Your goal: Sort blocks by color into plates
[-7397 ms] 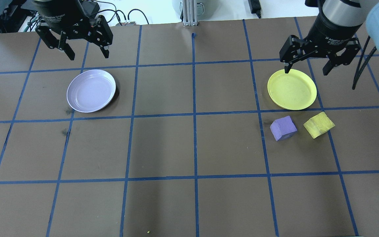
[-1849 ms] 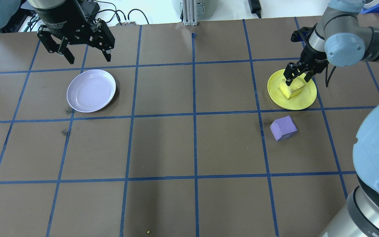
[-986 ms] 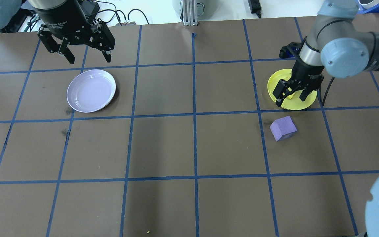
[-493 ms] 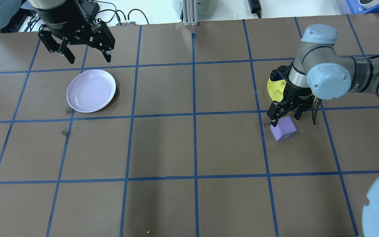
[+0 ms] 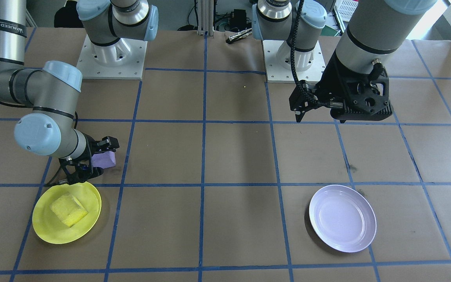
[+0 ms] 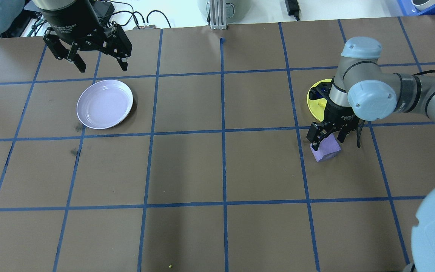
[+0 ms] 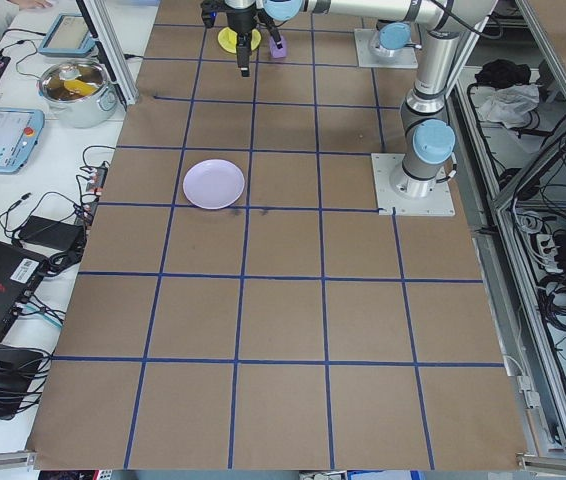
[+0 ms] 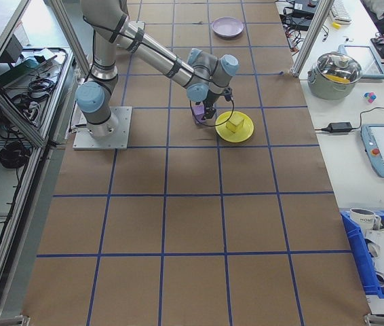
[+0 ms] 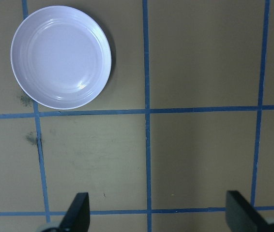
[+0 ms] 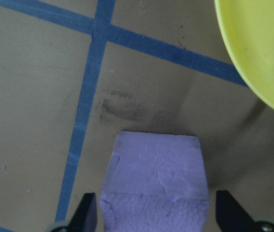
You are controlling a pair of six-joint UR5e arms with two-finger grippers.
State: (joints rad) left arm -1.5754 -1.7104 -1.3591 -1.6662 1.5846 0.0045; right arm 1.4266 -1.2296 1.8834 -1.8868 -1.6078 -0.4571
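Two plates lie well apart on the brown surface (image 6: 187, 170) with its blue tape grid: the lavender plate (image 6: 104, 104) on the robot's left and the yellow plate (image 5: 66, 212) on its right. The yellow block (image 5: 69, 209) lies inside the yellow plate, roughly central, turned so its edges run diagonal to the tape lines. It is blocky rather than long, so no clear long axis shows.

The purple block (image 6: 326, 149) sits on the bare surface just beside the yellow plate, on the robot's side of it, apart from the rim. It too is rotated against the grid (one corner points toward the table centre in the overhead view), and its top face looks about square.

The right gripper (image 6: 326, 135) is lowered over the purple block with its jaws released and spread; in the wrist view a finger stands at each side of the block with a gap visible on both sides, so nothing is gripped.

The left gripper (image 6: 101, 62) hangs above the surface beyond the lavender plate, jaws spread wide and holding nothing; its wrist camera looks down on that plate.
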